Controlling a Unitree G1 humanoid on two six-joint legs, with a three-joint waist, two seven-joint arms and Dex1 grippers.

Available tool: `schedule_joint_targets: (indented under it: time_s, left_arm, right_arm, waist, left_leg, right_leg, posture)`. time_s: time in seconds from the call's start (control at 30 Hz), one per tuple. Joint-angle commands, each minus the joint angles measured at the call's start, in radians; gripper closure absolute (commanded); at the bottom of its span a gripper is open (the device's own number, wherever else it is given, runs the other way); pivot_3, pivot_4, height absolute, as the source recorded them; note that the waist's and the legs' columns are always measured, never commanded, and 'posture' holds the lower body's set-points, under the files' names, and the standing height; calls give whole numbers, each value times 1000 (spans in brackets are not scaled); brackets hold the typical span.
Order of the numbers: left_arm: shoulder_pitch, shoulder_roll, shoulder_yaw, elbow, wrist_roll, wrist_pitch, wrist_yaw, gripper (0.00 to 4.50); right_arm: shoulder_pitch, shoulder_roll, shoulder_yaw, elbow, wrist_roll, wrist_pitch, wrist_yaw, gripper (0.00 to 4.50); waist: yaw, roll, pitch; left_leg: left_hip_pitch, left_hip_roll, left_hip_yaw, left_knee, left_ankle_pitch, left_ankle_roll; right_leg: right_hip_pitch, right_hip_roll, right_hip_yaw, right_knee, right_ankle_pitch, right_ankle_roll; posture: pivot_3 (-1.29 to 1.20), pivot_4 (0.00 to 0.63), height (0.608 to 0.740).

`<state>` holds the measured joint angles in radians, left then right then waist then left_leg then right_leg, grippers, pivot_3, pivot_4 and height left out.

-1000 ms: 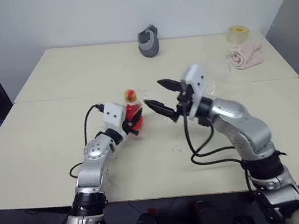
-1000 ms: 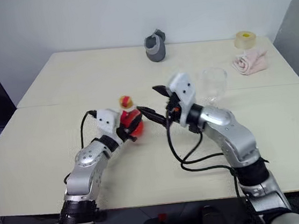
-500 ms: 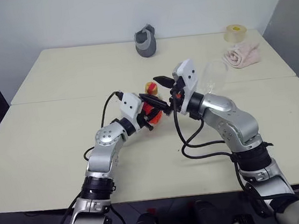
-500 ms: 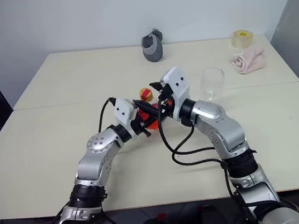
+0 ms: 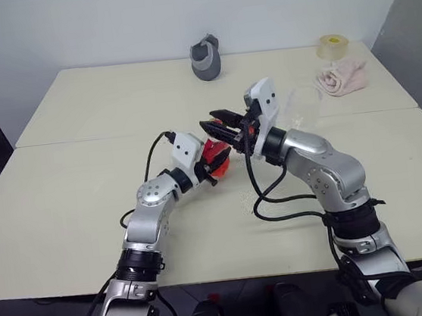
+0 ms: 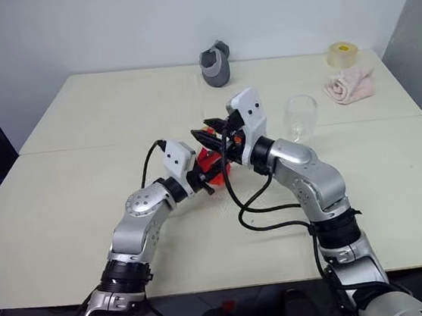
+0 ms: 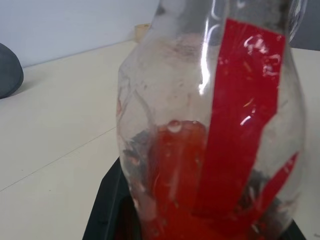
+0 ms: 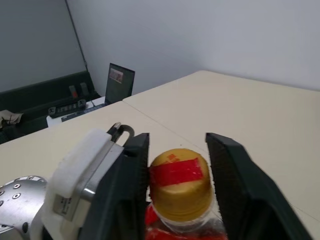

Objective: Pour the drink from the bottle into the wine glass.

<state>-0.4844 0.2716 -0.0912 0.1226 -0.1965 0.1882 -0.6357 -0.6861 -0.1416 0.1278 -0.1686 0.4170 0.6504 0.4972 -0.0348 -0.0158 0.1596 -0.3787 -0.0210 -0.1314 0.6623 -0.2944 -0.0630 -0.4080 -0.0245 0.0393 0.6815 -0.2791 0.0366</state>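
While the left gripper (image 5: pixel 213 160) holds the bottle (image 5: pixel 215 157) up above the middle of the tabletop (image 5: pixel 76 181), clamped on its round body, the red drink (image 7: pixel 175 200) sits low inside it. The bottle has a red label (image 7: pixel 240 115) and a yellow cap (image 8: pixel 177 177) with a red strip on top.

A second ago the bottle was farther to the left, and the right gripper (image 5: pixel 221 122) was off to its side with the fingers wide apart. Half a second ago the right gripper had come up to the bottle, still spread wide. Now its two black fingers (image 8: pixel 125 195) sit on both sides of the cap with much less space between them. One finger looks like it touches the cap, and a thin gap shows by the other, so I cannot tell if the cap is gripped yet.

The wine glass (image 6: pixel 300 118) stands on the tabletop just to the right of the right arm, and looks like it has nothing in it. Farther back on the right lie a pink cloth (image 6: pixel 351 85) and a yellowish tape roll (image 6: pixel 342 54). A gray thing (image 6: pixel 216 64) stands at the far edge in the middle.
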Motion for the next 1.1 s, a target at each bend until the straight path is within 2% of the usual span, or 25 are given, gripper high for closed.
schedule_joint_targets:
  time_s: [0.03,0.4,0.7,0.93,1.1]
  left_arm:
    - [-7,-7,21,-35,-10,-15,15,3153]
    - [2,-8,14,-60,-16,-1,9,3153]
    - [70,74,23,-294,-123,166,-68,3153]
    - [117,156,47,-441,-207,276,-108,3153]
    - [148,196,62,-509,-264,330,-127,3153]
  right_arm:
    - [-8,-14,13,-45,-9,-34,23,3294]
    - [-49,-26,-6,18,15,-49,78,3294]
    - [-243,-119,-7,288,42,-189,439,3294]
    - [-334,-135,28,434,48,-292,732,3293]
    - [-376,-126,46,517,37,-331,855,3294]
  waist:
    - [0,0,0]
    - [0,0,0]
    - [-10,1,1]
    - [-18,2,1]
    - [-19,2,1]
  left_leg:
    - [0,0,0,0,0,0]
    - [0,0,0,0,0,0]
    - [0,0,0,0,-2,3]
    - [0,0,0,0,-2,3]
    - [0,0,-1,0,-2,4]
  right_leg:
    - [0,0,0,0,0,0]
    - [0,0,0,0,0,0]
    - [0,0,0,0,0,0]
    - [0,0,0,0,0,0]
    - [0,0,0,0,0,0]
  posture:
    - [0,150,740]
    - [0,150,740]
    - [0,150,740]
    - [0,150,740]
    - [0,150,740]
